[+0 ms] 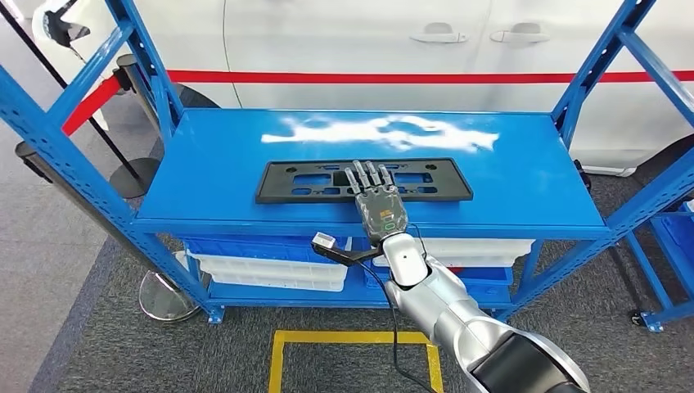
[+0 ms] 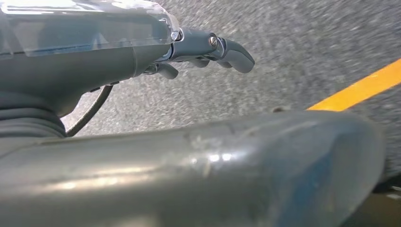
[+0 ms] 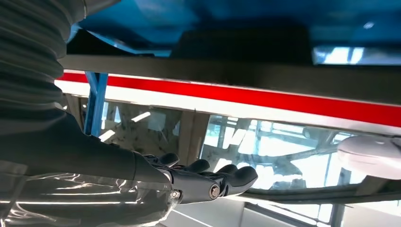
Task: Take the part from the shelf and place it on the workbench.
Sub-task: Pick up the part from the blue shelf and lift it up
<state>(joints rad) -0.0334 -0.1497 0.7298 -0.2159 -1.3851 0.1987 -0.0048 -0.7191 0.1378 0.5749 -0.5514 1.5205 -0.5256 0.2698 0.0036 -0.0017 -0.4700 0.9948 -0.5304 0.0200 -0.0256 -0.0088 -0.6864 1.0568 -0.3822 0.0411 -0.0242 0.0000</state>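
You had the right hand [image 1: 378, 209] stretched out flat above the blue shelf [image 1: 524, 176], palm down, its fingers [image 1: 370, 176] straight and a little apart, holding nothing. They lay across the middle of the black part [image 1: 303, 182], but whether they touched it I could not tell. The part was a long flat frame with cut-outs, lying lengthwise in the middle of the shelf top. Behind the shelf stood a white car [image 1: 368, 41] with a red barrier belt in front of it. Your left hand [image 2: 208, 49] hung over the grey floor [image 2: 302, 47], near a yellow line [image 2: 359, 87]; its fingers were slightly curled and held nothing.
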